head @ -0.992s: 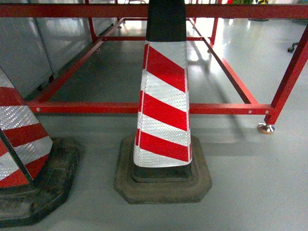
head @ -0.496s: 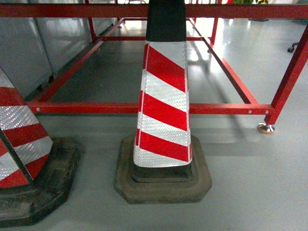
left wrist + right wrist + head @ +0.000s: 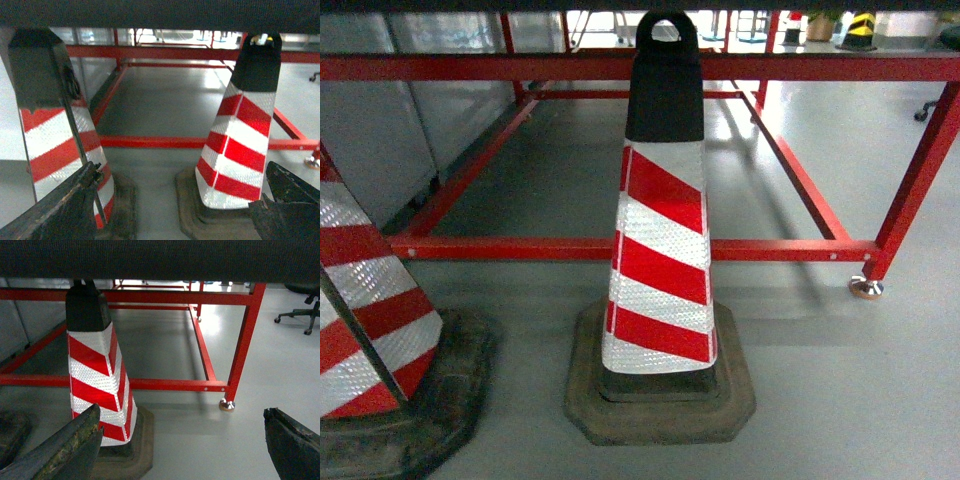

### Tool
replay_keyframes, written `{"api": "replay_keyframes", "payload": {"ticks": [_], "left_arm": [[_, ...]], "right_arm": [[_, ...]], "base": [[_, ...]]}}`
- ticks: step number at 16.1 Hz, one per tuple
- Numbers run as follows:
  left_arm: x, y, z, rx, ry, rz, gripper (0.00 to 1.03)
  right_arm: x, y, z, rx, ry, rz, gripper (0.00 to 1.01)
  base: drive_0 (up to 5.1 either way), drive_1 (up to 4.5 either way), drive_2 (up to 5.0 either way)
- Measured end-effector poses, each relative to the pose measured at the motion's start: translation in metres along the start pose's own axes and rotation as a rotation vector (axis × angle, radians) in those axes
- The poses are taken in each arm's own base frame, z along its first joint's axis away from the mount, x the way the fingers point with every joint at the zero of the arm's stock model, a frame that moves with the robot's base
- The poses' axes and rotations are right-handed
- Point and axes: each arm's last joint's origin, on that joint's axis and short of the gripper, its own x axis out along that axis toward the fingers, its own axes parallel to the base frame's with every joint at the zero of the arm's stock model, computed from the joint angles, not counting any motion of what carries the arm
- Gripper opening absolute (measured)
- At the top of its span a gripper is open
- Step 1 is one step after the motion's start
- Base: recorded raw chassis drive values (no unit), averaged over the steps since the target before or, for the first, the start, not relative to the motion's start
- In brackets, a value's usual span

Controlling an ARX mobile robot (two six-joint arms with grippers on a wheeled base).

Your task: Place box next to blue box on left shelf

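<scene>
Box and left shelf: neither shows in any of the three views. What shows is floor-level clutter.

Head view: red-and-white striped traffic cone (image 3: 663,250) with black top and loop handle stands upright on its dark rubber base (image 3: 660,395), centre frame. A second striped cone (image 3: 365,300) is cut off at the left edge, on its own dark base, near the first but apart from it. Behind both runs a red metal frame (image 3: 620,68), with a low crossbar behind the centre cone and a leg ending in a silver foot (image 3: 865,288) at right. Grey glossy floor (image 3: 840,400). Grey panels (image 3: 370,140) back left.

Left wrist view: left gripper (image 3: 175,210), jaws spread wide, nothing between them but floor. One dark finger (image 3: 60,205) sits low left in front of the left cone (image 3: 55,130), the other at lower right beside the right cone (image 3: 240,145). A dark overhang fills the top edge.

Right wrist view: right gripper (image 3: 185,445) likewise spread wide and empty. Its worn left finger (image 3: 65,450) overlaps the cone (image 3: 95,370) base, and the other finger is at the right edge. Red frame leg (image 3: 242,347) with silver foot sits between them, farther back. Office chair base (image 3: 300,315) at far right.
</scene>
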Motion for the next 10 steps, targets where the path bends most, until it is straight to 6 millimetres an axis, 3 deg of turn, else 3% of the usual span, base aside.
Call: {"api": "replay_keyframes", "payload": {"ticks": [10], "left_arm": [[0.0000, 0.0000, 0.0000, 0.007, 0.000, 0.001, 0.98]], "right_arm": [[0.0000, 0.0000, -0.0001, -0.003, 0.001, 0.000, 0.98]], "base": [[0.0, 0.00, 0.0]]}}
